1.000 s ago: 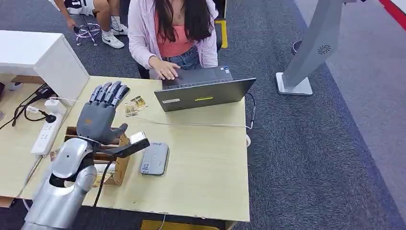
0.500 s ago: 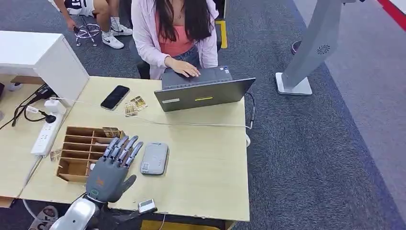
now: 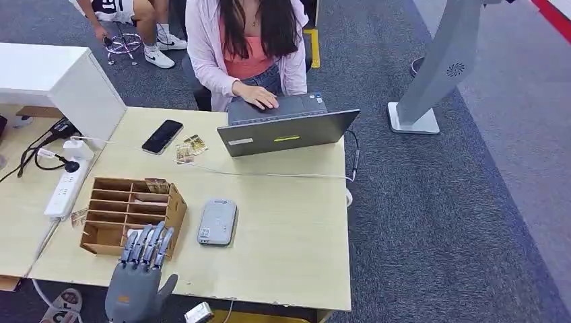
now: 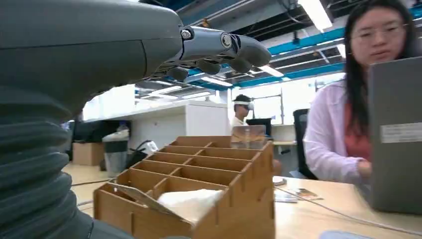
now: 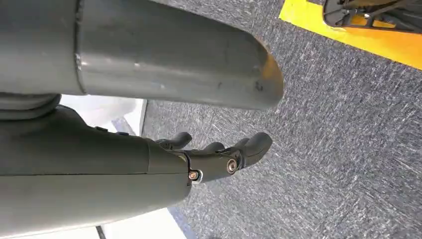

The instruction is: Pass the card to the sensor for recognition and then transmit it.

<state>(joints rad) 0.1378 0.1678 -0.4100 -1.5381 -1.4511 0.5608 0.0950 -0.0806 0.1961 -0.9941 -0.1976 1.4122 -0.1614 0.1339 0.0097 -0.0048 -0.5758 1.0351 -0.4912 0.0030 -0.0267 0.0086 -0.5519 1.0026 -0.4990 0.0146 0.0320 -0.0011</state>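
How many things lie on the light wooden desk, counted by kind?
Laptop: 1
Black phone: 1
Grey sensor: 1
Wooden organizer box: 1
White power strip: 1
Total: 5, leaving aside the loose cards, too small to count.

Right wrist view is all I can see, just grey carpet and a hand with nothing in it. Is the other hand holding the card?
Observer: No. The left hand holds nothing. Its fingers are spread, and it is at the near edge of the table, by the wooden box.
Operator: Where's the card, then?
Observer: One card stands in the box's far slot, on the side away from the hand.
Operator: And the beepy sensor?
Observer: The grey sensor lies flat on the table, just right of the box in the head view.
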